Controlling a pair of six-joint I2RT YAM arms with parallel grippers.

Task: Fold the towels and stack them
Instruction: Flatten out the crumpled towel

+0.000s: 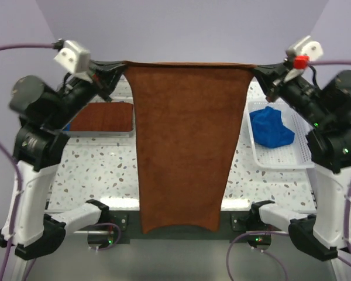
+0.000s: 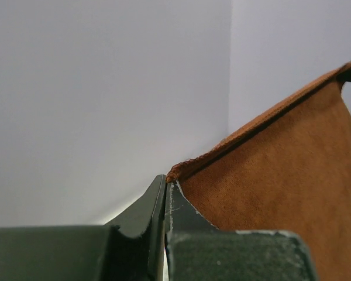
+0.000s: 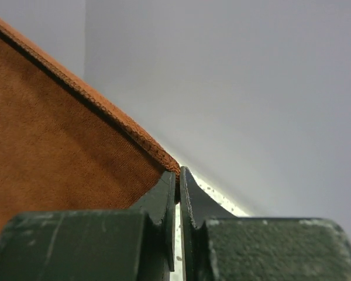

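Note:
A brown towel point(image 1: 184, 140) hangs spread out between my two grippers, its top edge stretched taut high above the table and its lower edge near the table's front. My left gripper point(image 1: 121, 68) is shut on the towel's top left corner point(image 2: 174, 172). My right gripper point(image 1: 257, 71) is shut on the top right corner point(image 3: 174, 167). A folded brown towel point(image 1: 104, 117) lies in the left tray. A crumpled blue towel point(image 1: 271, 127) lies in the right tray.
A tray point(image 1: 99, 134) stands at the left of the speckled table point(image 1: 99, 170) and a white mesh tray point(image 1: 292, 159) at the right. The arms' bases sit along the near edge.

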